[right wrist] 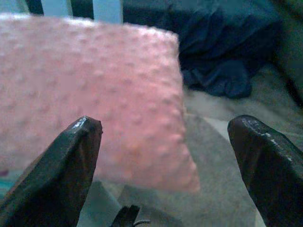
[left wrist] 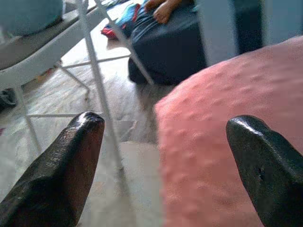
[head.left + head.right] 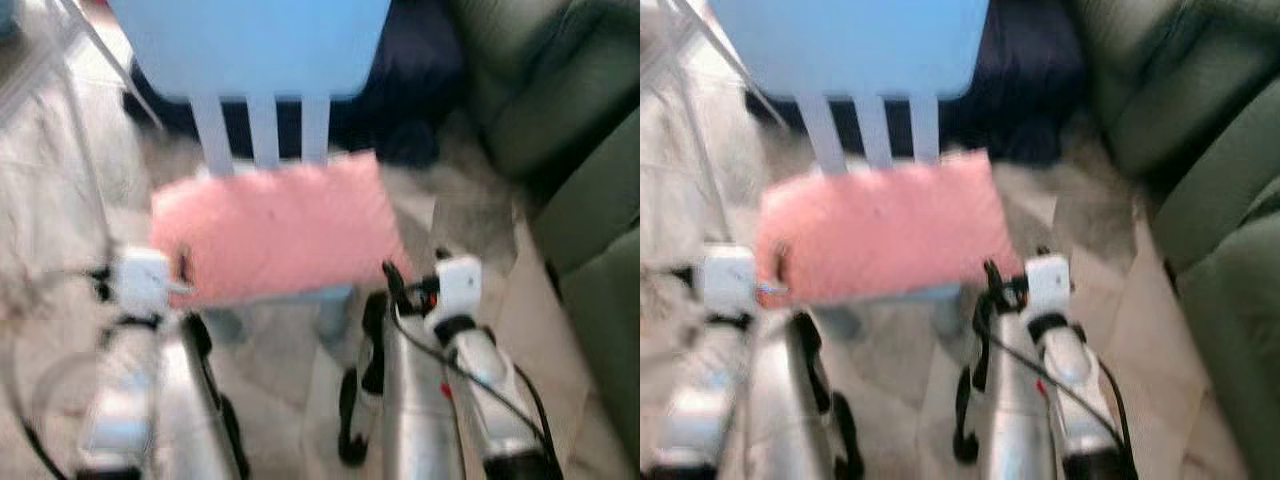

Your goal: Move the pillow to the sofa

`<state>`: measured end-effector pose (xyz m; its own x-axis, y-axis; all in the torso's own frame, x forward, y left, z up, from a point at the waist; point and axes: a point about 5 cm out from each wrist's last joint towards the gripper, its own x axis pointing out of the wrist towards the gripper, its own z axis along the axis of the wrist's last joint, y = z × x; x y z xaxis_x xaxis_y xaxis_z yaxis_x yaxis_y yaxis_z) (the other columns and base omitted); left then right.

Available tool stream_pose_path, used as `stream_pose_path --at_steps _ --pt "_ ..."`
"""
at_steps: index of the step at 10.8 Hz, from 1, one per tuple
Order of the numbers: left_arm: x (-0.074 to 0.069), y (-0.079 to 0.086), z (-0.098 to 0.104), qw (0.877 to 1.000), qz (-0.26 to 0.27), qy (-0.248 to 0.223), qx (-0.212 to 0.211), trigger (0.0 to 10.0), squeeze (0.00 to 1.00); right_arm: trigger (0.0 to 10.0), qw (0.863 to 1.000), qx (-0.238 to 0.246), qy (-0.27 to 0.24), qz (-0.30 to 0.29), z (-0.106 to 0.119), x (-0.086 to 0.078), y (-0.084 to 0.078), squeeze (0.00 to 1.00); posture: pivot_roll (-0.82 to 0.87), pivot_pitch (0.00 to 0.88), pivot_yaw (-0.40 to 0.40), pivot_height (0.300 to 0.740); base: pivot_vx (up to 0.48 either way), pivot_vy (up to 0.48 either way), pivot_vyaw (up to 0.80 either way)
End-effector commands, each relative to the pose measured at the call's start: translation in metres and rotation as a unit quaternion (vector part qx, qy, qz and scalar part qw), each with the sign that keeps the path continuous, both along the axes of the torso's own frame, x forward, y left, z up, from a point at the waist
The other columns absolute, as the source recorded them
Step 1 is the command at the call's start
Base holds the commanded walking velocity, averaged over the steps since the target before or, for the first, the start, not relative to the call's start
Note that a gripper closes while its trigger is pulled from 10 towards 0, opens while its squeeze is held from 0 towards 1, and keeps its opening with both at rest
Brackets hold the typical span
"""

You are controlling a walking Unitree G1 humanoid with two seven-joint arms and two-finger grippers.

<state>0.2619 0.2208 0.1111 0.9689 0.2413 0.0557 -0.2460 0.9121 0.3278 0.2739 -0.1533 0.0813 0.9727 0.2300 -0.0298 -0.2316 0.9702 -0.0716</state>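
A pink dimpled pillow (image 3: 275, 235) lies on the seat of a light blue chair (image 3: 250, 45), which faces me with its back slats behind the pillow. My left gripper (image 2: 165, 161) is open, its fingers straddling the pillow's left edge (image 2: 227, 142). My right gripper (image 1: 165, 165) is open too, just before the pillow's near right corner (image 1: 156, 142), with one finger in front of the pillow and the other out over the floor. Neither gripper holds anything. The dark green sofa (image 3: 590, 150) stands to the right of the chair.
A dark blue cushion or bundle (image 3: 410, 90) lies on the floor behind the chair, with a person's foot (image 2: 163, 9) resting on it. Thin white rack legs (image 3: 85, 150) stand at the left. Pale marbled floor (image 3: 470, 240) runs between chair and sofa.
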Motion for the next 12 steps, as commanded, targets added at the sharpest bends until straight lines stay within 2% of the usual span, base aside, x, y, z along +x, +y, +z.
stream_pose_path --at_steps 1,2,4,5,7,8,9,10,11,12 --pt "0.002 0.012 0.004 0.999 0.033 0.009 -0.010 10.0 0.00 10.0 1.000 -0.002 0.001 0.014 0.004 0.005 0.002 0.00 0.01 0.422 -0.068 0.444 0.000 0.000 0.00" --pt "0.010 0.011 0.010 0.999 0.034 0.005 0.003 10.0 0.00 10.0 1.000 -0.012 0.000 0.026 0.008 0.016 0.005 0.00 0.02 0.441 -0.072 0.444 0.000 0.000 0.00" --pt "0.026 0.007 0.021 0.999 0.037 -0.010 -0.008 10.0 0.00 10.0 0.999 -0.010 -0.003 0.040 0.020 0.041 0.011 0.00 0.02 0.461 -0.085 0.444 0.000 0.000 0.00" --pt "0.036 -0.004 0.026 0.999 0.043 -0.024 -0.011 10.0 0.00 10.0 0.999 0.002 0.001 0.054 0.025 0.054 0.018 0.00 0.03 0.461 -0.094 0.444 0.000 0.000 0.00" --pt "0.057 -0.023 0.027 0.998 0.051 -0.030 -0.023 10.0 0.00 10.0 0.993 0.018 0.021 0.113 0.025 0.064 0.049 0.00 0.03 0.455 -0.098 0.444 0.000 0.000 0.00" --pt "0.065 -0.023 0.019 0.998 0.051 -0.007 -0.024 10.0 0.00 10.0 0.992 0.017 0.031 0.123 0.023 0.069 0.062 0.00 0.02 0.448 -0.094 0.444 0.000 0.000 0.00" --pt "0.072 -0.025 0.006 0.999 0.028 0.027 -0.025 10.0 0.00 10.0 0.990 0.028 0.061 0.121 0.018 0.074 0.072 0.00 0.03 0.437 -0.089 0.444 0.000 0.000 0.00" --pt "0.076 -0.027 -0.006 0.998 0.007 0.049 -0.036 10.0 0.00 10.0 0.989 0.032 0.096 0.105 0.010 0.077 0.076 0.00 0.03 0.424 -0.083 0.444 0.000 0.000 0.00" --pt "0.078 -0.029 -0.022 0.996 -0.008 0.081 -0.047 10.0 0.00 3.5 0.988 0.043 0.116 0.096 0.003 0.076 0.079 0.00 0.03 0.411 -0.082 0.444 0.000 0.000 0.00" --pt "0.078 -0.030 -0.030 0.993 -0.011 0.101 -0.052 0.0 0.00 0.0 0.986 0.041 0.127 0.097 -0.001 0.075 0.081 0.00 0.03 0.400 -0.082 0.444 0.000 0.000 0.00"
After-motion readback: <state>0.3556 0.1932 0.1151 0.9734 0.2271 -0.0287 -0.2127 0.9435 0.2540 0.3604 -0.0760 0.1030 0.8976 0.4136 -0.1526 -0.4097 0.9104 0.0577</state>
